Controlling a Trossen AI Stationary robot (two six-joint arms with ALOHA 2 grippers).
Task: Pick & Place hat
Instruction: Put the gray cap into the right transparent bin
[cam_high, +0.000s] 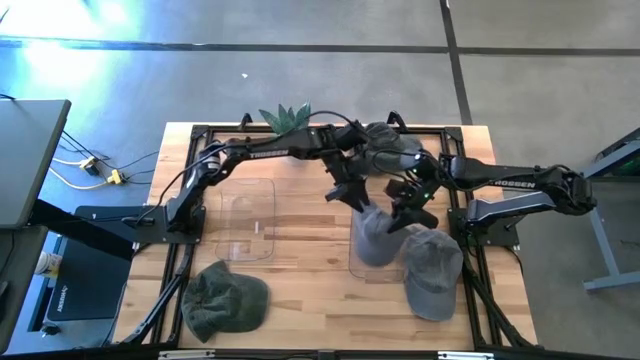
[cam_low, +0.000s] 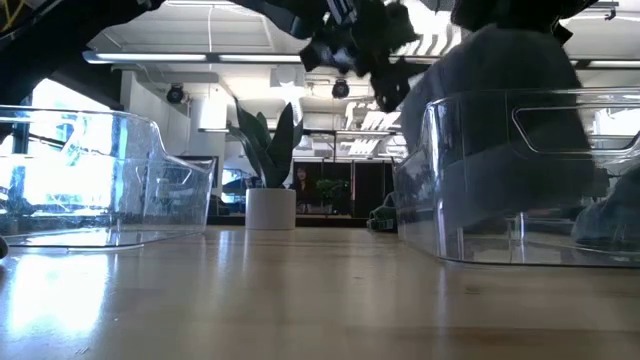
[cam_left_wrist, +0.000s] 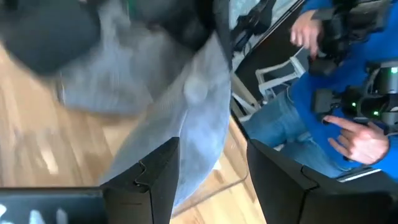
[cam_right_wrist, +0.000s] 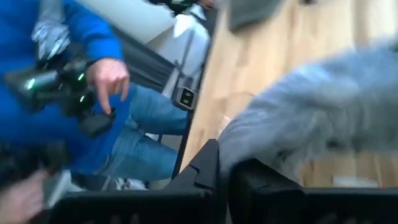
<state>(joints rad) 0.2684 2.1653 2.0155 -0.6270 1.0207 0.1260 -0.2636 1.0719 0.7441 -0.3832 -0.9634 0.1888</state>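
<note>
Hat in play: grey hat (cam_high: 372, 232) stands in the right-hand clear bin (cam_high: 352, 262), held up from above.
Right hand (cam_high: 408, 205): over that bin's far right corner, fingers pinched on the grey hat's cloth.
Left hand (cam_high: 350, 192): just above the bin's far left edge, fingers (cam_left_wrist: 146, 180) partly apart beside the hat.
Other hats: second grey hat (cam_high: 433, 268) on the counter (cam_high: 300, 290) right of the bin; third grey hat behind the arms; green hat (cam_high: 226, 297) well left.
Person: blue sleeve (cam_right_wrist: 74, 37) beyond the counter.

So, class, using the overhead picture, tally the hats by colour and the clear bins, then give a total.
Grey hats: 3, one in the right clear bin, one beside it and one behind the arms
Green hats: 1
Clear bins: 2, left and right
Total: 6
</note>
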